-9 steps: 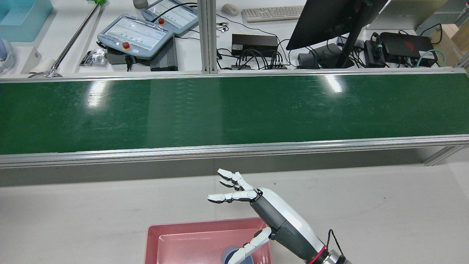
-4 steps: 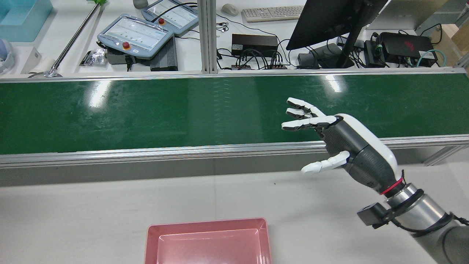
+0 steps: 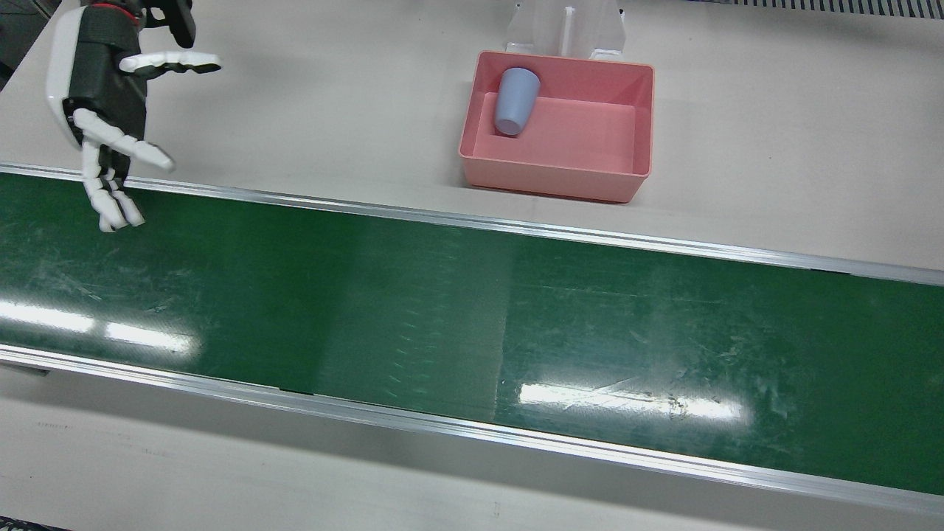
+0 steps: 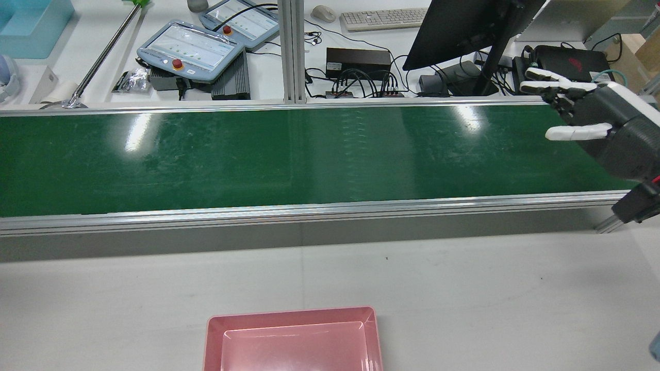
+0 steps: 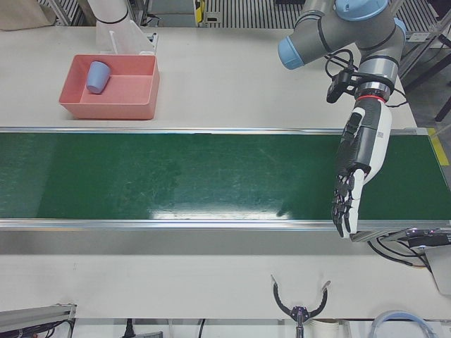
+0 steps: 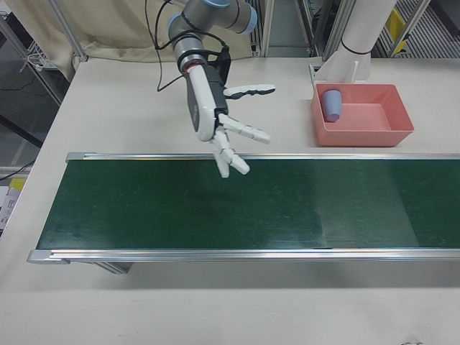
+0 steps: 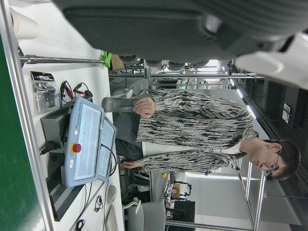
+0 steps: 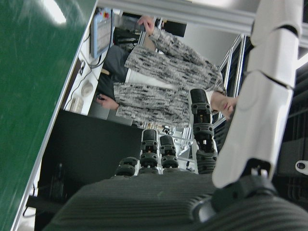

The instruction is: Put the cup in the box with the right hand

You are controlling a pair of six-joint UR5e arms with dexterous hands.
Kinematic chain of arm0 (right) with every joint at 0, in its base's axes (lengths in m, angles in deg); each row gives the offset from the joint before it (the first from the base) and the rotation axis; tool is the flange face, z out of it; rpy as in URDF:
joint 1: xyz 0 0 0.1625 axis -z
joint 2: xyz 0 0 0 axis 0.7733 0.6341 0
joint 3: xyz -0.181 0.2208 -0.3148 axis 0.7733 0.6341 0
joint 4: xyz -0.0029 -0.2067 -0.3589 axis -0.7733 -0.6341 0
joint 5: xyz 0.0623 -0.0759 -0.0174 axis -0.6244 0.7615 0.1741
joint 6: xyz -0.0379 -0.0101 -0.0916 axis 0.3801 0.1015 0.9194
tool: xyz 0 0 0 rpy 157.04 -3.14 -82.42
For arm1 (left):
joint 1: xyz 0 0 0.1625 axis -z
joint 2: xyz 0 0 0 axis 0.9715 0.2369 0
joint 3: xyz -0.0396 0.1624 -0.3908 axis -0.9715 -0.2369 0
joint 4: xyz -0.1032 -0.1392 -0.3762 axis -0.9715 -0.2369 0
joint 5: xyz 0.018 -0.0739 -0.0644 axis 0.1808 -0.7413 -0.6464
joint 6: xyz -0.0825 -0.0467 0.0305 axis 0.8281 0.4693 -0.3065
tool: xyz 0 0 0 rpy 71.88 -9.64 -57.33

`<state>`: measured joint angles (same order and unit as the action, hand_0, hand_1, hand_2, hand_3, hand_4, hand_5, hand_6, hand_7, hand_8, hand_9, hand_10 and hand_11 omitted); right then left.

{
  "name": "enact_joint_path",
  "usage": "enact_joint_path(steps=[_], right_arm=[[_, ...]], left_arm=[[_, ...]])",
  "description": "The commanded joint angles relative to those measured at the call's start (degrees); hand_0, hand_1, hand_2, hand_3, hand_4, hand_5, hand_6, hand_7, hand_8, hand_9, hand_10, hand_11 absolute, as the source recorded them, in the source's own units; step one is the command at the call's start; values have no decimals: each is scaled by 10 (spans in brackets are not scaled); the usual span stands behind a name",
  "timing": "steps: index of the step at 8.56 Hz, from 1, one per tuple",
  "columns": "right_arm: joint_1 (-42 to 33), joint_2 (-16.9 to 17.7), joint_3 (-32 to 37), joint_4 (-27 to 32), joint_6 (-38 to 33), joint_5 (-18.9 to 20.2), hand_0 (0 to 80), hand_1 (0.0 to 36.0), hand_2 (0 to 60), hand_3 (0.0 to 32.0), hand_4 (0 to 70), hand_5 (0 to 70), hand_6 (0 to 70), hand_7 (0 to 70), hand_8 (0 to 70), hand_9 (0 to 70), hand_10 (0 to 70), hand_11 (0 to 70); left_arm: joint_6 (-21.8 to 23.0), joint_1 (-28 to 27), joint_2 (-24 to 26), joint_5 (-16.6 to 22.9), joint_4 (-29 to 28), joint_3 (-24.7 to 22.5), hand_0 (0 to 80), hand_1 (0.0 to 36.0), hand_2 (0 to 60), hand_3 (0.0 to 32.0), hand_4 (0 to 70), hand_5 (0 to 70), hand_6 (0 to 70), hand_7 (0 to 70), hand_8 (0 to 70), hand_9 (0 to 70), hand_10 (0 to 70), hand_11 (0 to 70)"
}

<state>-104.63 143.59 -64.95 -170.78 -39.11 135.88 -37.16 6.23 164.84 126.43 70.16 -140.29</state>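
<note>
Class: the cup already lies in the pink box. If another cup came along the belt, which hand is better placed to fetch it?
Probably the right hand: it hangs open at the belt edge on the box side, while the left hand is farther from the box.

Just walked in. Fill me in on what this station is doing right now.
The blue cup already lies tilted against a corner inside the pink box, which sits on the white table beside the green conveyor belt. The right robot hand holds nothing, its fingers spread, and hangs over the near edge of the belt, well away from the box. The left robot hand hangs open over the other end of the belt, also holding nothing. Nothing rides on the belt.
</note>
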Motion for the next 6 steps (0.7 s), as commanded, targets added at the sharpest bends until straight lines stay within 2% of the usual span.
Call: enact_joint_path(steps=[1,2,3,4,5,6], right_arm=[[-195,35,150,142,-67,127,566,158,26,0,221,69,60,184,113,197,43,81],[-245,54,191,185,-69,159,553,163,53,0,199,69,60,182,115,200,51,93],[-273,70,237,244,-73,169,553,151,28,0,259,66,64,204,118,208,50,89],[-298,77,274,297,-76,171,545,143,29,0,268,62,64,210,117,208,49,87],[-316,88,277,303,-75,171,524,154,90,0,239,61,63,207,117,207,53,92],[-321,90,287,305,-76,171,517,122,32,0,277,56,64,216,118,212,60,100]], left_arm=[[0,0,0,0,0,0,0,0,0,0,0,0,0,0,0,0,0,0],[0,0,0,0,1,0,0,0,0,0,0,0,0,0,0,0,0,0],[0,0,0,0,1,0,0,0,0,0,0,0,0,0,0,0,0,0],[0,0,0,0,1,-1,0,0,0,0,0,0,0,0,0,0,0,0],[0,0,0,0,1,-1,0,0,0,0,0,0,0,0,0,0,0,0],[0,0,-1,0,0,-1,0,0,0,0,0,0,0,0,0,0,0,0]])
